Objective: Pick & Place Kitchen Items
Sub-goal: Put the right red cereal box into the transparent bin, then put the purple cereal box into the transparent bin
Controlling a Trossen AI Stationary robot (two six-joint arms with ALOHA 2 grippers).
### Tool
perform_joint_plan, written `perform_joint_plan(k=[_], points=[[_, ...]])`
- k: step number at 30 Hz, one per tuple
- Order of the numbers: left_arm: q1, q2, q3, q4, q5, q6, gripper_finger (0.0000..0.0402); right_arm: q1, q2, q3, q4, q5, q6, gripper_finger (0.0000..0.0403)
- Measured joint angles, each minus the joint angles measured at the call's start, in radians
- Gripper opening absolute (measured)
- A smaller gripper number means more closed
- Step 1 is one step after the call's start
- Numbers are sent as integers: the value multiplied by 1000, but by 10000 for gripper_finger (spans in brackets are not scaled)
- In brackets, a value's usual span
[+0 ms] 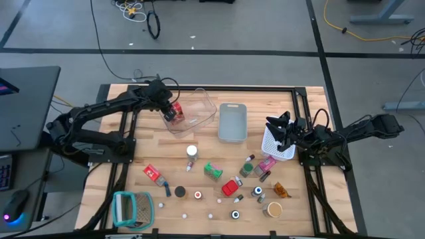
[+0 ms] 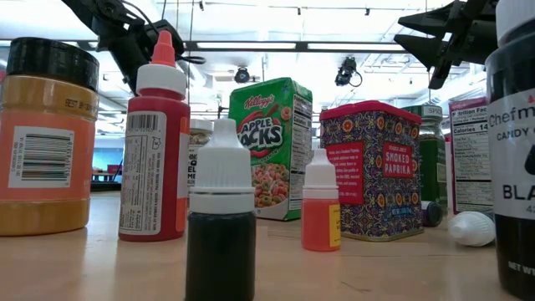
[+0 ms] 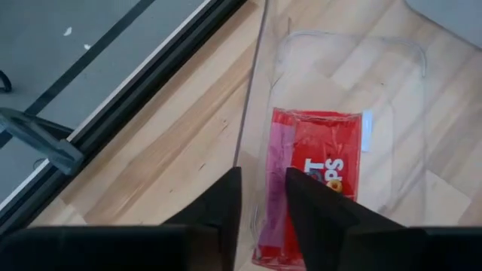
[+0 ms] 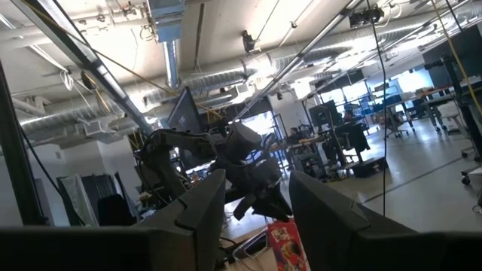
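Observation:
My left gripper is opening above a red packet at the clear bin's left end, near the table's far left. In the left wrist view that packet lies under it. My right gripper is open and hovers over the white bin at the right, touching nothing. The other kitchen items lie on the near half of the table. Among them are a green packet, red packets, a white-capped bottle, a brown jar and tiny white pieces. My left gripper has let go of the red packet, its two fingers apart, coming from above and pointing down. The packet rests below the fingers inside the clear bin's outline.
A grey bin stands between the clear bin and the white bin. A teal-and-white ribbed holder sits at the near left corner. In the low view, bottles and boxes crowd the near edge, such as the red squeeze bottle.

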Motion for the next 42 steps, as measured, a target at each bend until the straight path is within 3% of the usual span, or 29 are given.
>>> perform_joint_plan(k=[6,17,26,31,36,42], points=[[-2,0,0,15,12,5,170,0,0,0,0,-5,0,160],[-84,-77,47,24,-97,61,192,4,22,81,-33,-225,10,160],[-172,-237,57,23,-21,-24,189,40,293,363,-189,-278,-6,160],[-236,-290,39,25,116,-25,189,44,466,533,-325,-372,55,160],[-299,-302,34,32,142,-24,189,51,574,684,-536,-425,98,160],[-348,-302,34,45,142,7,189,79,592,880,-960,-431,-89,160]])
